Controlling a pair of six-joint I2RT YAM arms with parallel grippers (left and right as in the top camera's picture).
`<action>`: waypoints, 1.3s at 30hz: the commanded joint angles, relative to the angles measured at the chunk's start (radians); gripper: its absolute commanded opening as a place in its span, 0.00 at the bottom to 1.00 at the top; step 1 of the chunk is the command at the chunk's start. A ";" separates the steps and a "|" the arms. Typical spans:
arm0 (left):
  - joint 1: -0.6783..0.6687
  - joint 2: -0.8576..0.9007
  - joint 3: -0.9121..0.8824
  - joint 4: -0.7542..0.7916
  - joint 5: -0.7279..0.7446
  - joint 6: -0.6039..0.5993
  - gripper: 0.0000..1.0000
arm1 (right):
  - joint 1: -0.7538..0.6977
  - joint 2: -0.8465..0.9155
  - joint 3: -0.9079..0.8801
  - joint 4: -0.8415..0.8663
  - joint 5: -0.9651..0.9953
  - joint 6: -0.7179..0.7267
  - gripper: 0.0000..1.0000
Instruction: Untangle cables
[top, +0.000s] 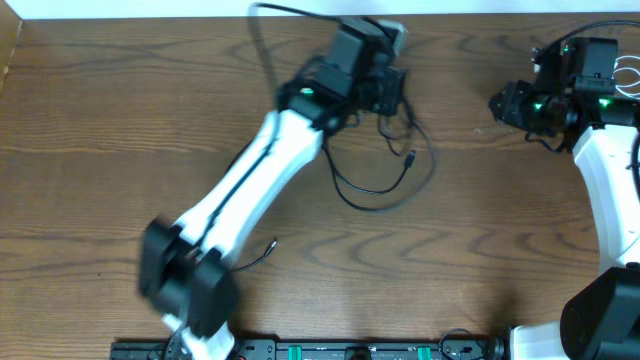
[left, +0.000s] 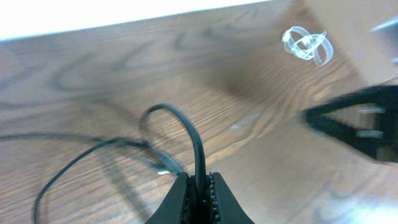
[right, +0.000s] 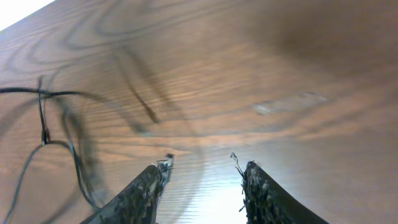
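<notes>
A thin black cable (top: 385, 195) lies in a loose loop on the wooden table, its small plug end (top: 412, 157) inside the loop. My left gripper (top: 388, 98) is over the upper part of this tangle. In the left wrist view the left gripper (left: 200, 182) is shut on a black cable (left: 194, 140) that arches up from the jaws and curls back down to the table. A white cable (left: 305, 43) lies coiled further off, also seen at the table's right edge (top: 630, 75). My right gripper (top: 498, 103) hovers open and empty (right: 205, 175); black cables (right: 43, 124) lie well to its left.
Another black cord (top: 262, 40) runs from the left arm's wrist toward the table's far edge. A short black cable end (top: 262, 255) pokes out beside the left arm's base. The right arm's gripper (left: 367, 124) shows dark and blurred at the right of the left wrist view.
</notes>
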 joint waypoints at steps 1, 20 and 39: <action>-0.008 -0.069 0.013 -0.051 -0.002 0.045 0.07 | 0.050 0.001 -0.006 0.022 -0.093 -0.029 0.41; 0.106 -0.131 0.013 -0.044 0.041 -0.037 0.07 | 0.168 0.002 -0.007 -0.055 -0.414 -0.354 0.58; 0.187 -0.194 0.013 -0.092 0.156 -0.063 0.07 | 0.265 0.177 -0.088 0.118 -0.288 -0.328 0.01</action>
